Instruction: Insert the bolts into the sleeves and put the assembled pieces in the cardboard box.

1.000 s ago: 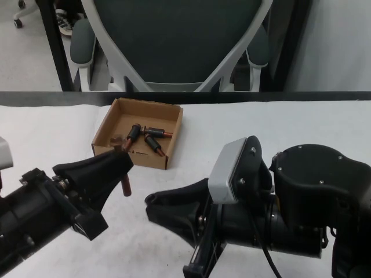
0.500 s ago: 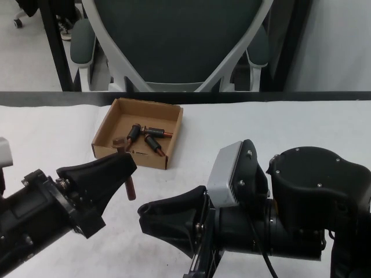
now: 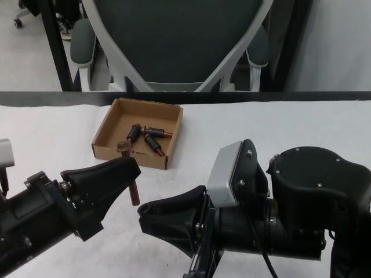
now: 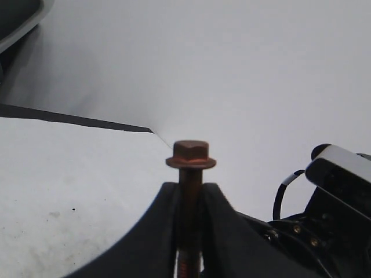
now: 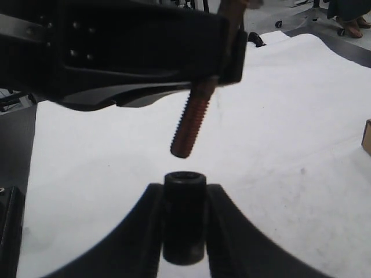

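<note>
- Fingers point(image 4: 152, 231) of the left gripper point(image 4: 190, 194) pinch a coppery hex-headed bolt point(image 4: 191, 159) by its shank, head up, leaving the threaded end free to enter.
- Right gripper point(image 5: 184, 194) clamps a short black cylindrical sleeve point(image 5: 184, 223) upright, with its bore just under the slightly tilted bolt tip, not touching.
- Both hang over the bench point(image 3: 290, 127) near its front edge. The open brown cardboard box point(image 3: 130, 152), towards the far edge, holds assembled pieces point(image 3: 149, 136).

No writing can be read anywhere. The cardboard box point(image 3: 149, 112) shows plain brown walls; the bolt point(image 4: 190, 157) and the sleeve point(image 5: 184, 220) carry no legible marks.
</note>
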Available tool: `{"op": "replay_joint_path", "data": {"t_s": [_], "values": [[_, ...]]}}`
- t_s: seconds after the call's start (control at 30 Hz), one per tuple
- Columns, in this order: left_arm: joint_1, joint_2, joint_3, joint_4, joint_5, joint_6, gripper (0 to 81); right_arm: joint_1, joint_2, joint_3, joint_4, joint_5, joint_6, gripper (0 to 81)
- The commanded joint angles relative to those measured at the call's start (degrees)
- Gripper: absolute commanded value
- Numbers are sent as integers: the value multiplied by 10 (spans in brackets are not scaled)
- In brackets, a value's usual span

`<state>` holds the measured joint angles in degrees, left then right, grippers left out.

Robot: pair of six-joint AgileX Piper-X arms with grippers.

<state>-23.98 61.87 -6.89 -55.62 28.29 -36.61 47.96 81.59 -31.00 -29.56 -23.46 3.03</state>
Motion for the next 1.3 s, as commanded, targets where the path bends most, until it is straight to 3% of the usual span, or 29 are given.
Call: {"op": "replay_joint_path", "data": {"t_s": [0.0,1.27], "values": [[-2,-7,0,-11,3,-3,8,1,-1,-13,-16,-4,9,2],[-2,-7,0,-8,18,-45,8,1,-1,-30,-16,-4,20,2]]}}
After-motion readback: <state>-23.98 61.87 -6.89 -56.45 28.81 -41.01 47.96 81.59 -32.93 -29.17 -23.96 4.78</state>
